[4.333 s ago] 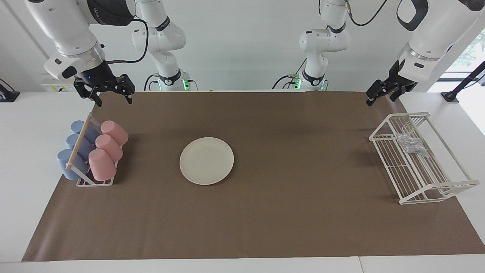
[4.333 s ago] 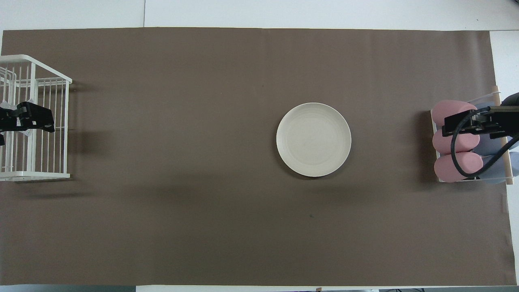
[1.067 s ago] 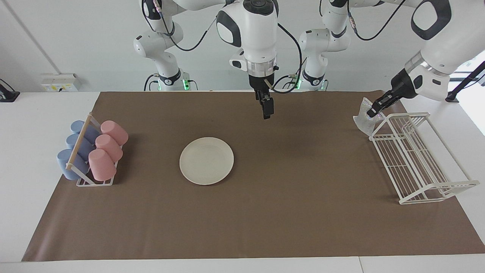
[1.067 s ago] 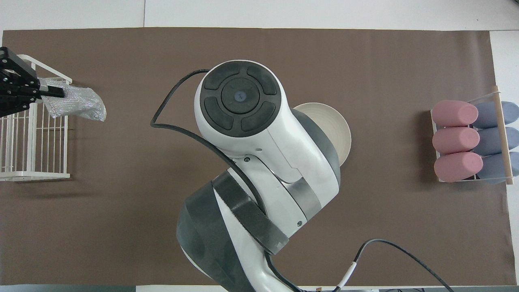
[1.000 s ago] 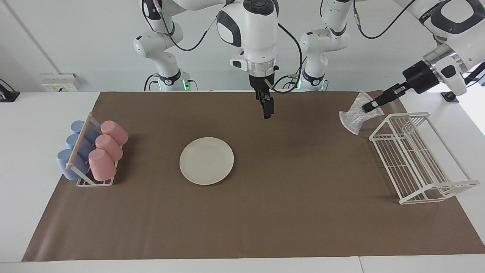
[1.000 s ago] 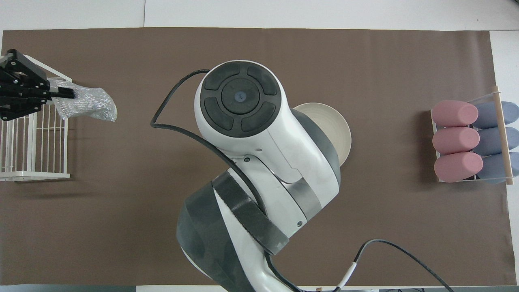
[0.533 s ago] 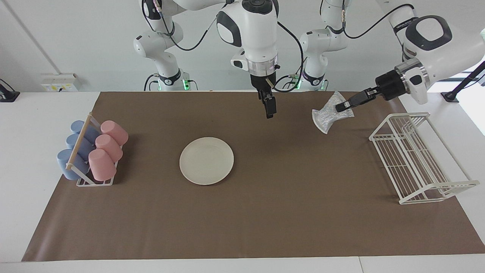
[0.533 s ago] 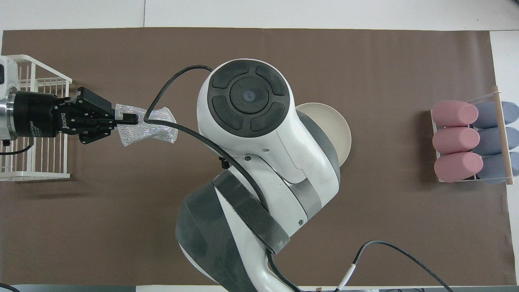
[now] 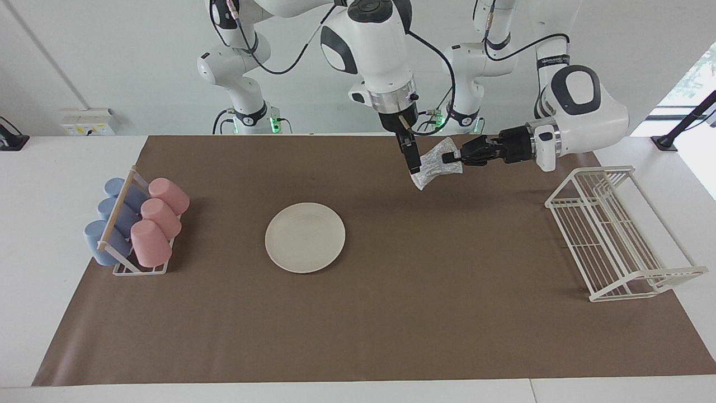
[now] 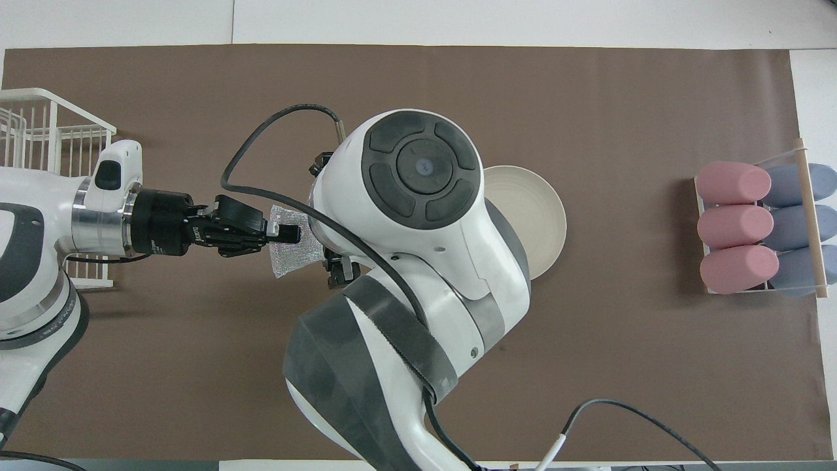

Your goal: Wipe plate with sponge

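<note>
A cream plate (image 9: 305, 237) lies mid-mat on the brown mat (image 9: 391, 313); above the mat, the left gripper (image 9: 454, 158) pinches the silvery sponge (image 9: 433, 167) beside the right gripper (image 9: 414, 166), fingers spread, the sponge's edge at their tips

White wall (image 9: 112, 67), brown-covered table (image 9: 391, 324)

No lettering can be made out with any certainty. The black body of the left gripper (image 10: 288, 233) carries a short line of small white print, seen in the overhead view, but it cannot be read. Nothing else bears any text, label or number that can be read.
</note>
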Robot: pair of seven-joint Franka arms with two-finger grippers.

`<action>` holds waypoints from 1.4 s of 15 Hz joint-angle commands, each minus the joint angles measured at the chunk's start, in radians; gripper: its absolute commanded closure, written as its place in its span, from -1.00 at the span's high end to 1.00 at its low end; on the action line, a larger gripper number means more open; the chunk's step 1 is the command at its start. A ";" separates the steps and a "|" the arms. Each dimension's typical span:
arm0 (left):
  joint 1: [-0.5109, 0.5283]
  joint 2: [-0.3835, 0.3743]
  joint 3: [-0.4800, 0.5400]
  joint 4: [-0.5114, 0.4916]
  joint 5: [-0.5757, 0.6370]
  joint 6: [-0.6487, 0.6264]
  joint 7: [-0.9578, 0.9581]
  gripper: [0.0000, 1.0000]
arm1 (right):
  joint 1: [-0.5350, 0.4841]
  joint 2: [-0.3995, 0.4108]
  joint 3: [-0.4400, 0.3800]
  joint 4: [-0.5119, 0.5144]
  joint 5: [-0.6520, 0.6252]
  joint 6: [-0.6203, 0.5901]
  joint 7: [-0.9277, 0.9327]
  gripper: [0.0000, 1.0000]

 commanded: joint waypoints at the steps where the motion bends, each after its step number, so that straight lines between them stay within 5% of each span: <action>1: -0.038 -0.011 0.014 -0.031 -0.054 -0.010 0.047 -1.00 | 0.019 -0.077 -0.001 -0.142 0.015 0.079 0.004 1.00; 8: -0.042 -0.017 0.015 -0.048 -0.055 -0.015 0.067 -1.00 | 0.016 -0.098 -0.001 -0.205 0.015 0.133 0.000 1.00; 14: -0.036 -0.016 0.017 -0.046 -0.055 -0.033 0.067 -1.00 | 0.007 -0.118 -0.003 -0.210 0.001 0.053 -0.060 1.00; 17: -0.033 -0.016 0.018 -0.046 -0.051 -0.036 0.068 -1.00 | 0.005 -0.124 -0.003 -0.219 0.001 0.053 -0.069 0.65; 18: -0.033 -0.016 0.018 -0.046 -0.049 -0.038 0.068 -1.00 | 0.007 -0.129 -0.003 -0.231 0.001 0.064 -0.072 0.36; 20: -0.033 -0.016 0.020 -0.046 -0.048 -0.044 0.068 -1.00 | 0.008 -0.132 -0.003 -0.238 0.004 0.068 -0.100 -0.99; 21: -0.033 -0.016 0.020 -0.046 -0.046 -0.045 0.068 -1.00 | 0.010 -0.134 -0.003 -0.238 0.004 0.068 -0.100 -1.00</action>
